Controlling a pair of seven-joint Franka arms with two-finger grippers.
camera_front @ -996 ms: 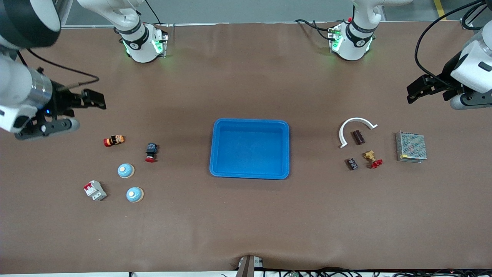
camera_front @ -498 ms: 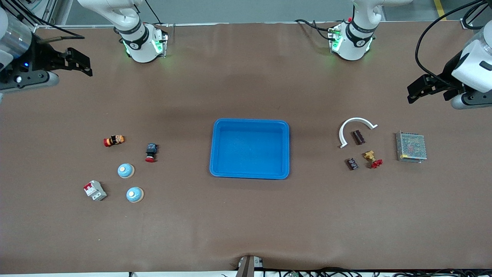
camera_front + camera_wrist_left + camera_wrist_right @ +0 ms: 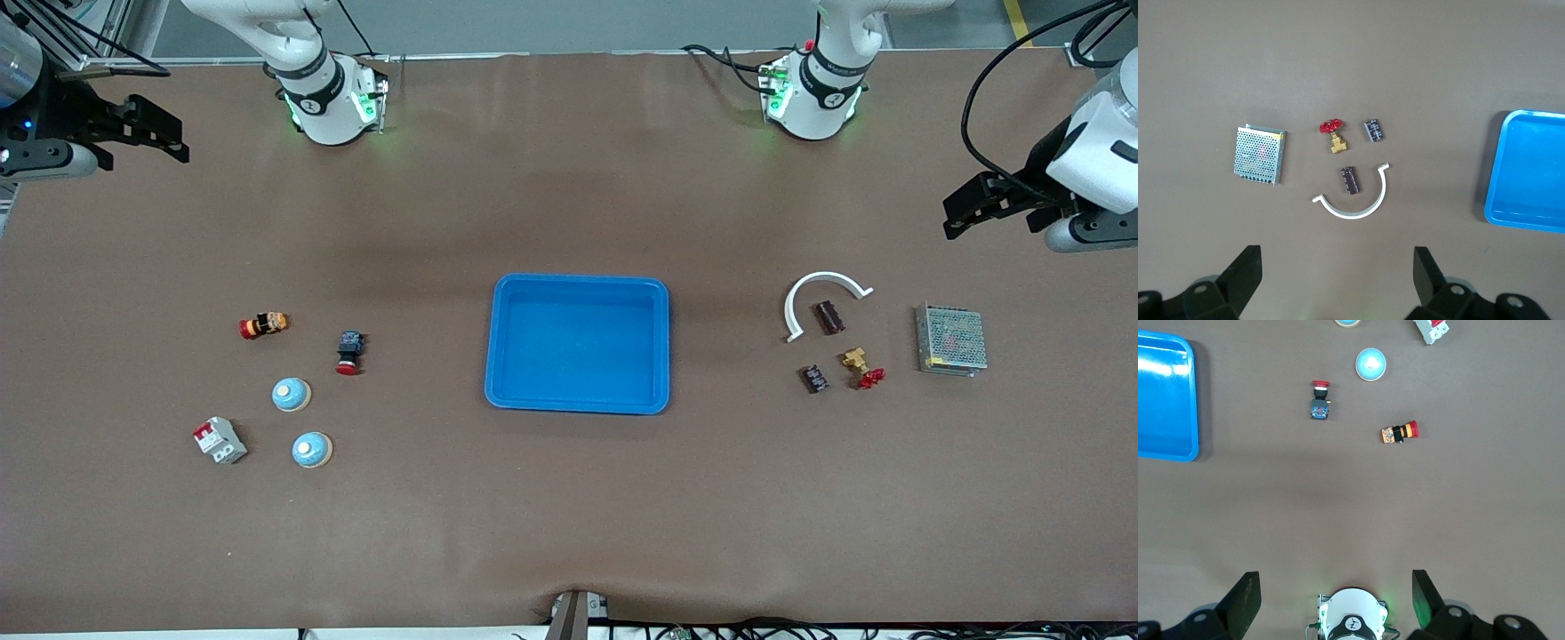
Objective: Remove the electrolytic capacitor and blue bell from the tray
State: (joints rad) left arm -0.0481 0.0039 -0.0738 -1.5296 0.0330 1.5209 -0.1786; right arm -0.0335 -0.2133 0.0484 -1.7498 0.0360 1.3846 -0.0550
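Capacitor [image 3: 829,317] and bells [image 3: 291,395] on brown table [image 3: 569,498], blue tray [image 3: 578,344] between.

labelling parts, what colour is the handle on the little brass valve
Red. The valve has a red handwheel on a brass body, clearest in the left wrist view.

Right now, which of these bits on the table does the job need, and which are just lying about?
For the job:
capacitors
blue bells
blue tray
left gripper and right gripper, both open

Lying about:
white curved piece
brass valve
mesh box
circuit breaker
two push buttons
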